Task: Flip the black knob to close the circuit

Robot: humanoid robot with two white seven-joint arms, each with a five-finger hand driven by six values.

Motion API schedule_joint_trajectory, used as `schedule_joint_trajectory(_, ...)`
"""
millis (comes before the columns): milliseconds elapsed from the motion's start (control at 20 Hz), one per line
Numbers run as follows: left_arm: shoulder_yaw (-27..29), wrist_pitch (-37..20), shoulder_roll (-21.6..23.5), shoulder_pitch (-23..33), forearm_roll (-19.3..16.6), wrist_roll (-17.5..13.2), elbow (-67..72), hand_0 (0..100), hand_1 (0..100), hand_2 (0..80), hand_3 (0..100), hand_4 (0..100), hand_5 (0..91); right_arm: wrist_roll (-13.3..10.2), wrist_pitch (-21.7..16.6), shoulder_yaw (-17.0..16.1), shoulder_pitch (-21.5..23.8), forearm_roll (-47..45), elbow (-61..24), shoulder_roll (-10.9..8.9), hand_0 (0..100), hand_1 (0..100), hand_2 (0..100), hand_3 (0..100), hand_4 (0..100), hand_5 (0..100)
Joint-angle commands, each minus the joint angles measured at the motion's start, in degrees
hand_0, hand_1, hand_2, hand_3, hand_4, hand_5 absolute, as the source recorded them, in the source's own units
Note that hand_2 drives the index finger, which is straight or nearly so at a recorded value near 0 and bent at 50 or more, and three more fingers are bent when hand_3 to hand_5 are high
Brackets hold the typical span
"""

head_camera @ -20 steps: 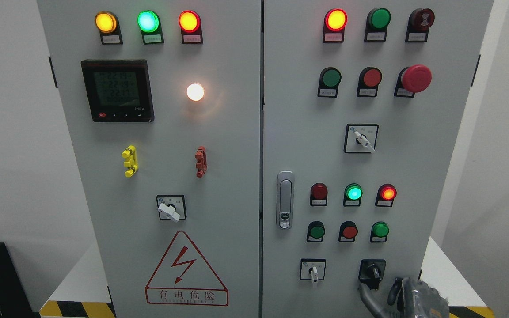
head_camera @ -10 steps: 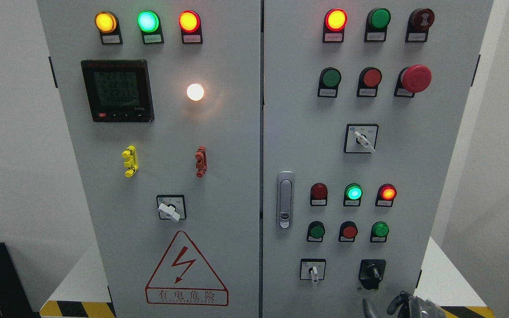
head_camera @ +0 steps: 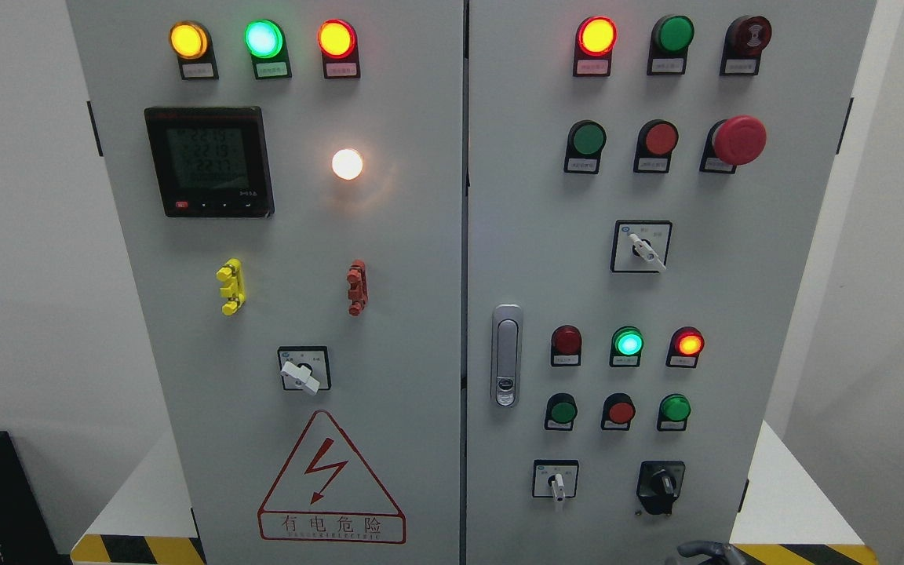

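A grey two-door electrical cabinet (head_camera: 389, 235) is seen standing on a white surface (head_camera: 781, 486) edged with yellow-and-black hazard tape. The black knob (head_camera: 662, 482) is mounted near the lower right corner of the right door, set in a black housing, its handle pointing down and slightly to the left. Just to its left a white-handled selector switch (head_camera: 555, 480) is found, its handle pointing down. Above these, a row of three push buttons and a row of three indicator lamps are arranged, the middle lamp (head_camera: 628, 343) lit green and the right one lit red-orange. A red mushroom button (head_camera: 739, 140) is placed near the upper right of the same door, and a silver door latch (head_camera: 506, 355) at its left edge.

Only a sliver of the right hand (head_camera: 707, 551) is shown at the bottom edge, below the knob and apart from it; whether its fingers are spread or curled cannot be told.
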Motion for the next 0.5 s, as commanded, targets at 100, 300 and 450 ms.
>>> schedule_joint_trajectory(100,-1.2,0.0,0.0,0.0,-1.2,0.0,1.2,12,56,0.0,0,0,0.0,1.0,-6.2,1.5,6.4,-21.1,-1.3,-0.25,0,10,18,35,28,16)
schedule_joint_trajectory(300,-1.2,0.0,0.0,0.0,-1.2,0.0,1.2,12,56,0.0,0,0,0.0,8.9,-11.8,1.5,8.3,-23.6,1.3,-0.34,0,8,5,14,3,0)
schedule_joint_trajectory(450,-1.2,-0.1,0.0,0.0,-1.2,0.0,1.2,12,56,0.0,0,0,0.0,11.2,-13.8,1.5,8.4,-23.6,3.5,-0.34,0,5,0,0,0,0)
